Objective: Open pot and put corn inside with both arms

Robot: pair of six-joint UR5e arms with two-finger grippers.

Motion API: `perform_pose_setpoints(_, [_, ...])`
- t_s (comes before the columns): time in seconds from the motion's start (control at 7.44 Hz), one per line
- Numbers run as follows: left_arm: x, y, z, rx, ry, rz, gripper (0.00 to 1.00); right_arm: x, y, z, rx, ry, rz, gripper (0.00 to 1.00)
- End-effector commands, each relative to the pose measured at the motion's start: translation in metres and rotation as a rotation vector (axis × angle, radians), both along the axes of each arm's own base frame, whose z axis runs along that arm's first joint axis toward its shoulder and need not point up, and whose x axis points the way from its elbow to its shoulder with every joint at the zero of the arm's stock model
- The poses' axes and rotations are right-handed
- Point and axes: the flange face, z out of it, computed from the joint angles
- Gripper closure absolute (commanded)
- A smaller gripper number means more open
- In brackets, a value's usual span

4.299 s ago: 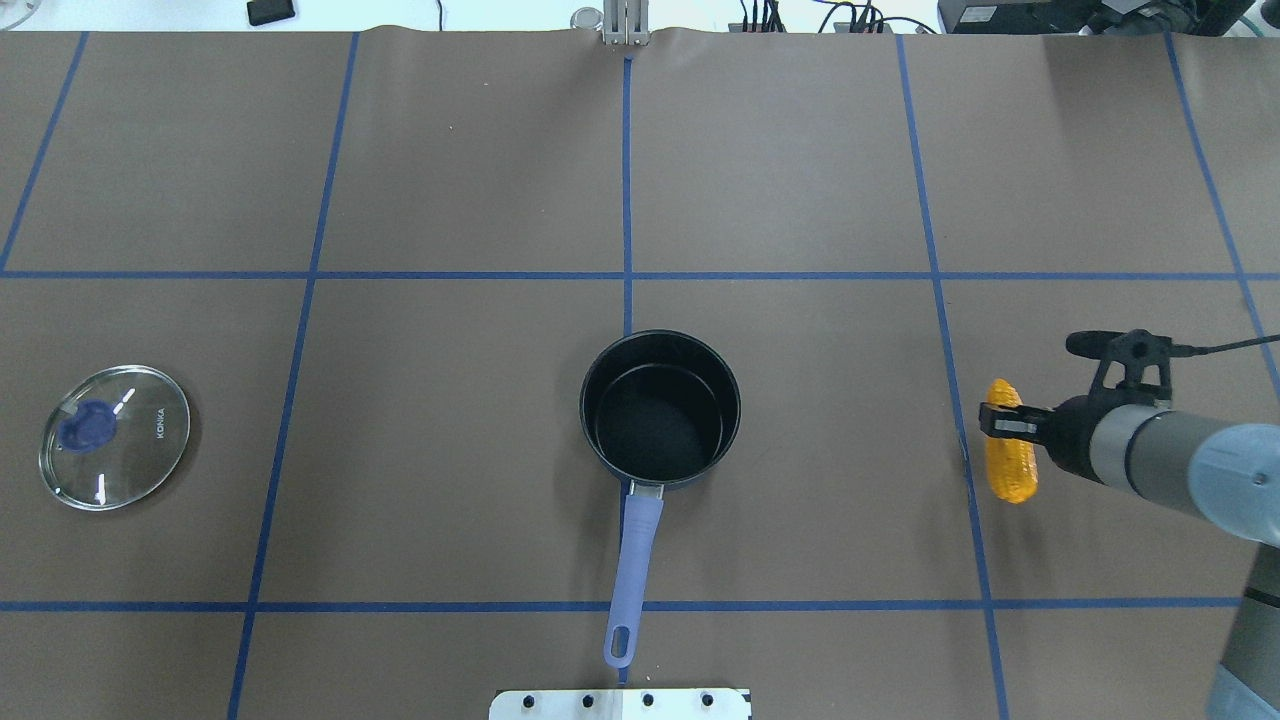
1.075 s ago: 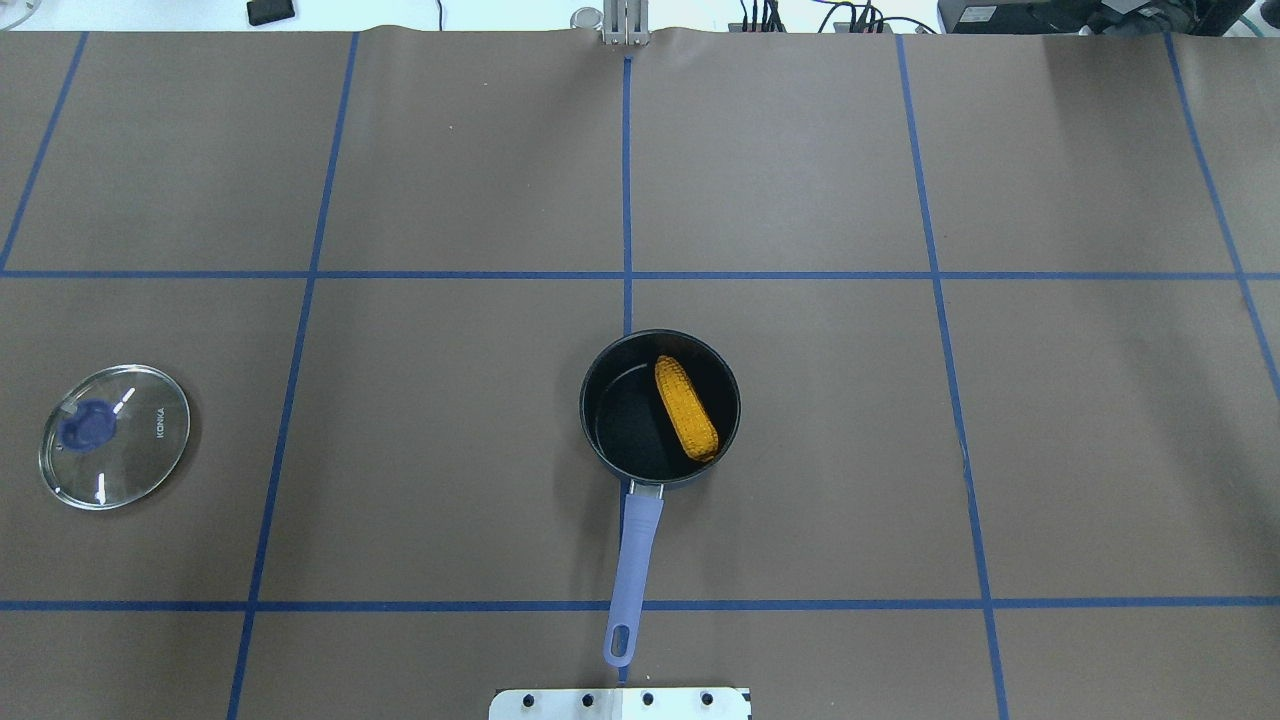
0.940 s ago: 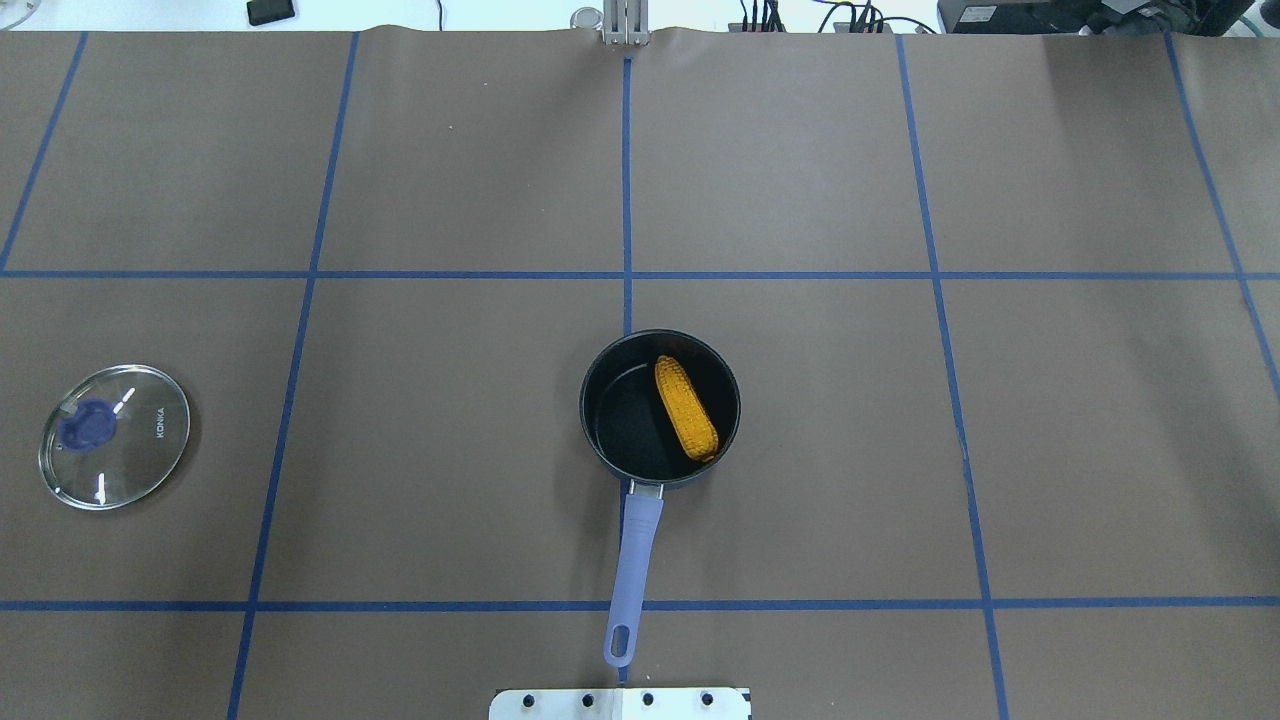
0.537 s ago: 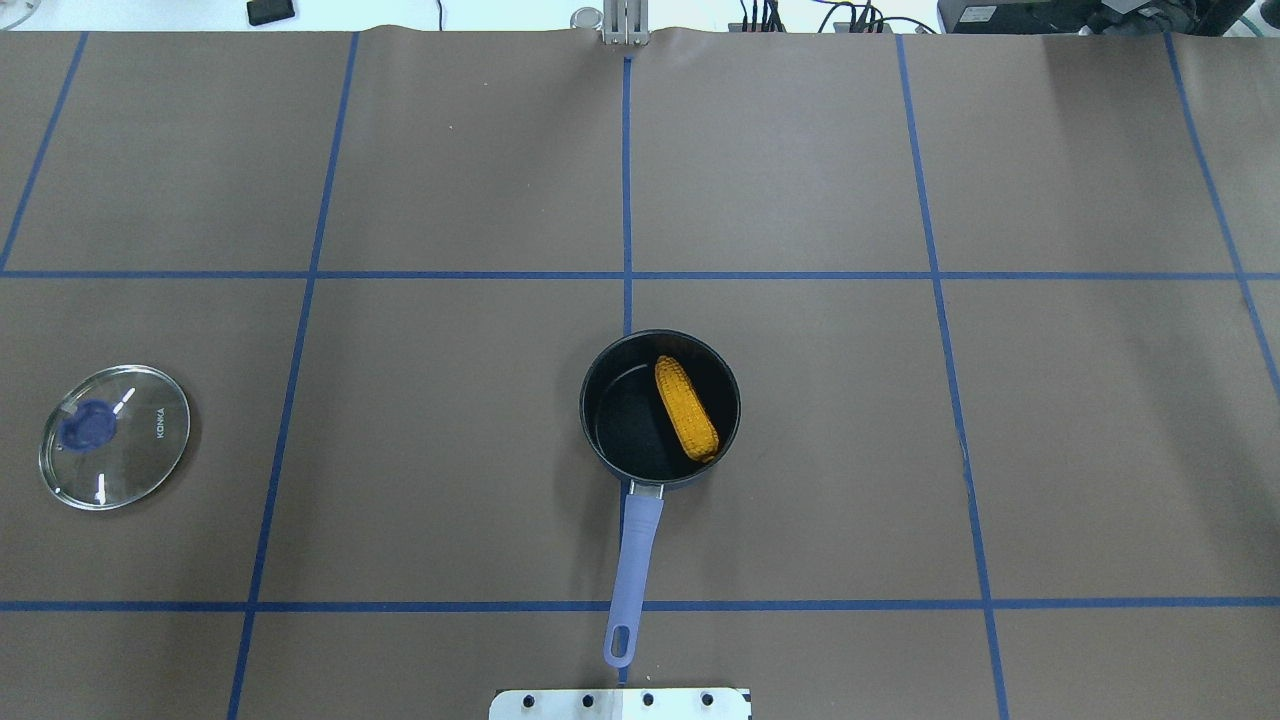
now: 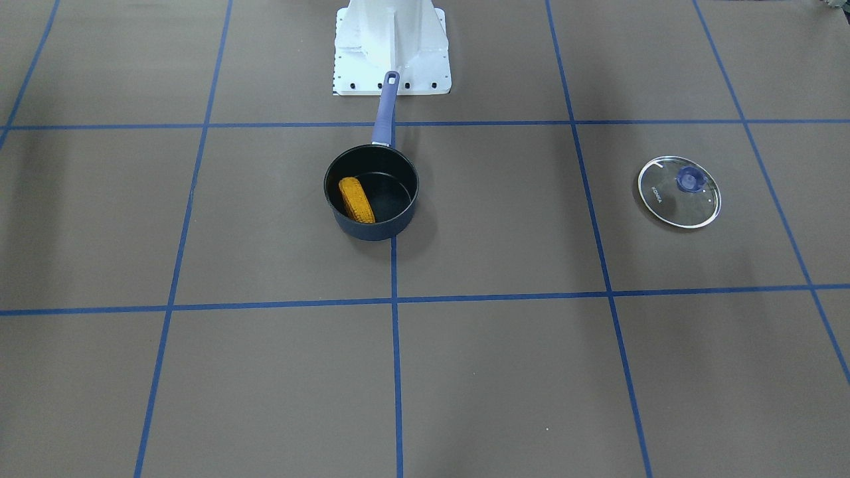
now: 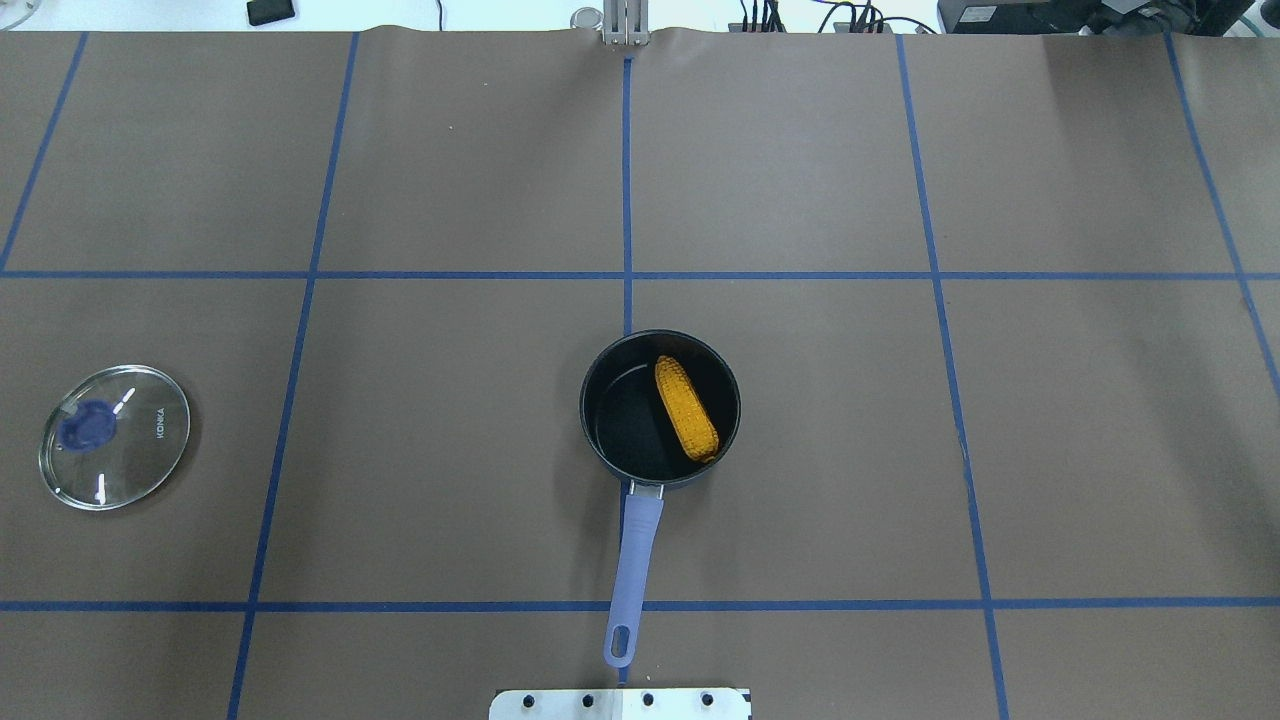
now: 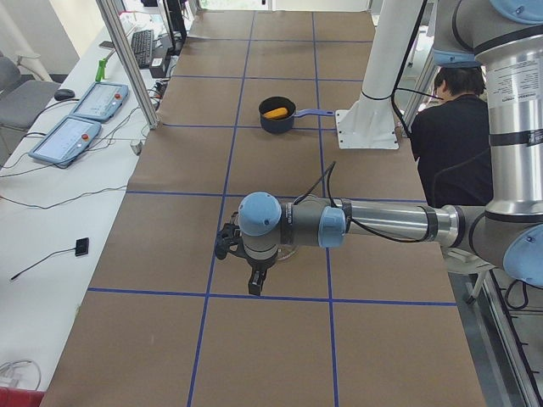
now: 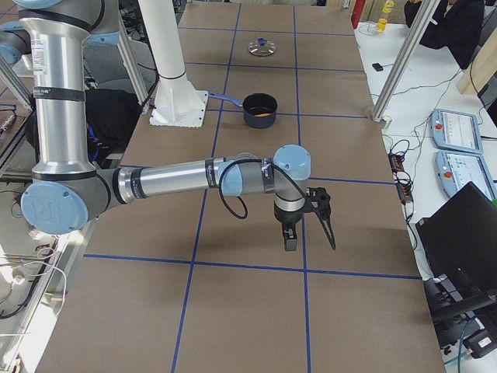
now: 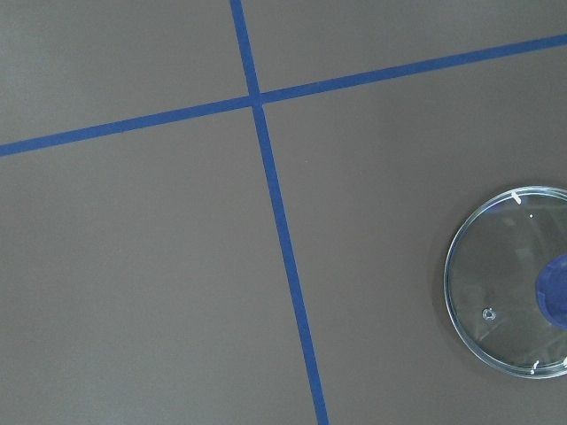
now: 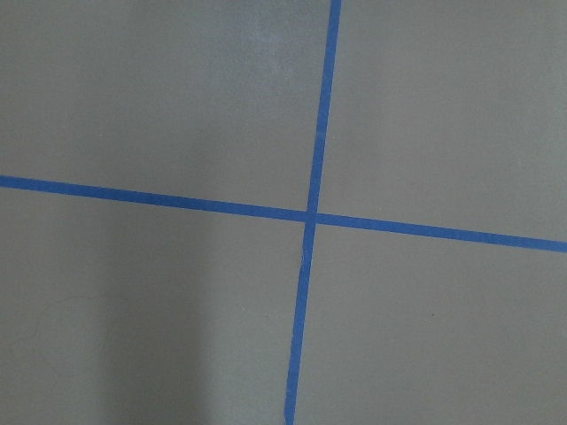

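Observation:
The dark-blue pot stands open in the middle of the table, its periwinkle handle pointing toward the robot base. The orange-yellow corn lies inside it, against the right wall. Both also show in the front view: the pot and the corn. Neither gripper shows in the overhead or front view. The left gripper hangs above the table by the lid, and the right gripper hangs above bare table. I cannot tell whether either is open or shut.
The round glass lid with a blue knob lies flat at the table's left, also in the front view and the left wrist view. The white base block stands behind the pot handle. A person sits beyond it.
Earlier my right gripper held the corn at the table's right side. Now the corn lies in the pot and the right arm is out of the overhead view. Nothing moved over the last second.

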Motion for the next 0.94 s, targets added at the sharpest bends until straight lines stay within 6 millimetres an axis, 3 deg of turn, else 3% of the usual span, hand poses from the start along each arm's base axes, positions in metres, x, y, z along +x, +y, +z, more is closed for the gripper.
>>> perform_pose_setpoints(0.0, [0.000, 0.000, -0.001, 0.002, 0.000, 0.000, 0.02, 0.000, 0.001, -0.002, 0.007, -0.003, -0.003, 0.00])
perform_pose_setpoints(0.13, [-0.001, 0.001, -0.012, 0.022, -0.002, -0.003, 0.02, 0.000, 0.001, -0.003, 0.007, -0.003, -0.001, 0.00])
perform_pose_setpoints(0.81, [-0.001, 0.006, -0.014, 0.024, -0.002, -0.002, 0.02, -0.003, 0.002, -0.004, 0.003, -0.029, -0.004, 0.00])
